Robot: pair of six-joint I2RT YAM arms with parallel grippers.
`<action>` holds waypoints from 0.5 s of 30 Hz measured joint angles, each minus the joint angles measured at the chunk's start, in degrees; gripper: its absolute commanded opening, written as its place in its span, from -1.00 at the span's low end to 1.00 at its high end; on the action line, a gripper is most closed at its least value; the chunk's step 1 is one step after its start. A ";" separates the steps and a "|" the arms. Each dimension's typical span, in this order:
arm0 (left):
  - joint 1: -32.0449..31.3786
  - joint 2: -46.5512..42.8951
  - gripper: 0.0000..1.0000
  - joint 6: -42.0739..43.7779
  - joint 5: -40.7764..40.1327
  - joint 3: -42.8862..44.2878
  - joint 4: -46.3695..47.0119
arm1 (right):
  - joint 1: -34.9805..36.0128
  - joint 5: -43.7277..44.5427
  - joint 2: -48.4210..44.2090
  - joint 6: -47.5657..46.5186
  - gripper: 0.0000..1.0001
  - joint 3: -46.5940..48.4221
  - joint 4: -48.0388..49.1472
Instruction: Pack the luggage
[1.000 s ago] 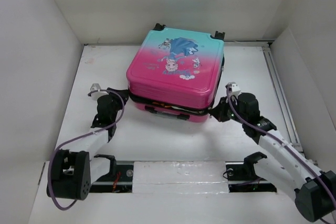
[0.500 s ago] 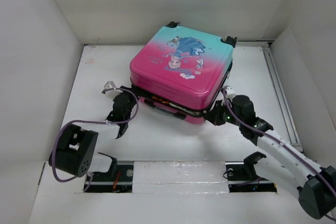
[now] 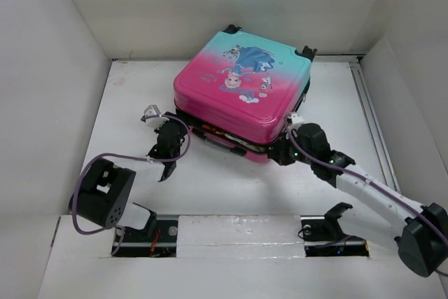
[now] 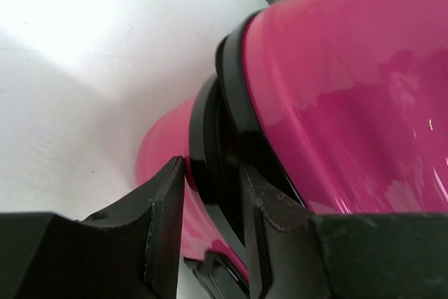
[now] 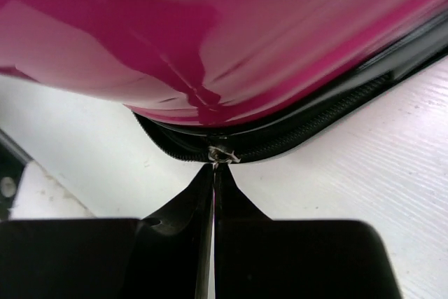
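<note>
Top external view: the luggage (image 3: 241, 92) lies flat on the white surface (image 3: 210, 187), toward the far side of the enclosure. Its printed shell faces up. The teal end with the black wheels (image 3: 306, 52) points to the far wall, and the pink end points to the arm bases. The case sits skewed, with its near-left corner turned toward the left arm. The cartoon princess print (image 3: 245, 68) appears upside down from this camera. A black seam separates the two pink shells along the near side.

Left wrist view: the left gripper (image 4: 213, 169) is at the near-left corner of the luggage. Its fingers (image 4: 164, 222) stand apart, one on each side of the black seam band (image 4: 231, 103) between the shells. The band fills most of the gap. Whether the fingers press on it cannot be told.

Right wrist view: the right gripper (image 5: 213, 167) is at the near-right corner, above the surface. Its fingers are closed together, pinching the small silver zipper pull (image 5: 222, 153) at their tips. The black zipper track (image 5: 336, 113) runs from the pull along the underside of the pink shell toward the right of the view.
</note>
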 measured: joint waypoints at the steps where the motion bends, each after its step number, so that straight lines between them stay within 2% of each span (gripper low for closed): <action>1: -0.96 0.00 -1.00 0.11 -1.95 -0.07 0.11 | 2.54 2.89 0.48 -0.07 -1.00 0.63 -0.46; 5: -4.11 -0.68 -1.00 0.00 -7.32 -0.90 0.81 | 13.29 12.74 3.80 0.35 -1.00 4.07 -2.05; 9: -7.72 -1.25 -1.00 -1.07 -5.84 -2.40 3.54 | 22.99 19.45 8.46 1.68 -1.00 7.13 -0.07; 12: -9.81 -0.90 -1.00 -1.70 -3.13 -2.93 5.55 | 25.29 21.94 9.42 2.10 -1.00 7.52 1.25; 15: -10.84 -0.31 -1.00 -2.51 0.02 -2.93 7.13 | 22.16 19.71 7.58 1.62 -1.00 6.49 1.22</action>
